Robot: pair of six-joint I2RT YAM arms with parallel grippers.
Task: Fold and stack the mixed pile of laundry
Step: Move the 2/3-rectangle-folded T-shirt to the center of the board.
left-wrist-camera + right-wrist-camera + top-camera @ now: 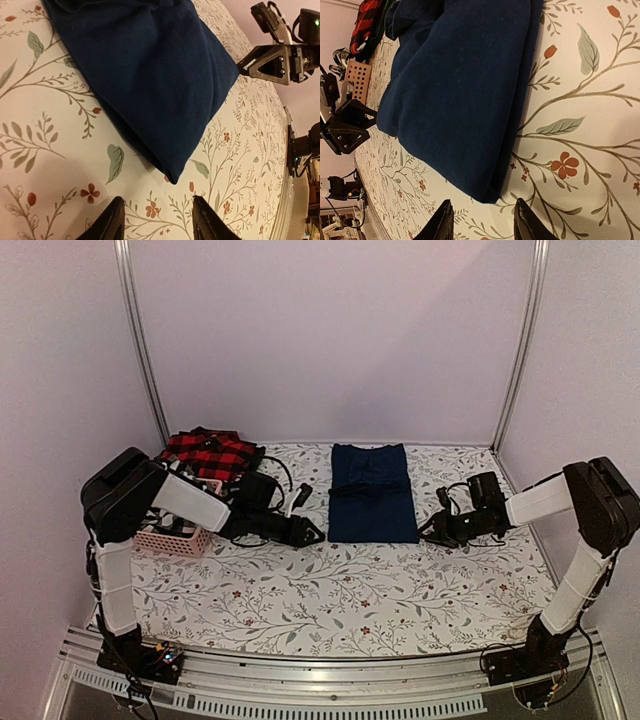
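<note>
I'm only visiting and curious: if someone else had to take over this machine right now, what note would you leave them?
Left gripper: open, empty, just short of the near left corner of the navy trousers.
Right gripper: open, empty, at their near right corner.
Navy trousers: rumpled across the middle, mid-table.
Red-and-black plaid piece: bunched at the back left, behind the pink basket.
Under way: folding the trousers.
Left: fold the plaid piece and stack it. Whether other garments lie there is unclear.

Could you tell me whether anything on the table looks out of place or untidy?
Mainly the red-and-black plaid garment: it lies crumpled at the far left, beyond the pink slotted plastic basket. The navy blue trousers have a rumpled ridge across the middle.
</note>
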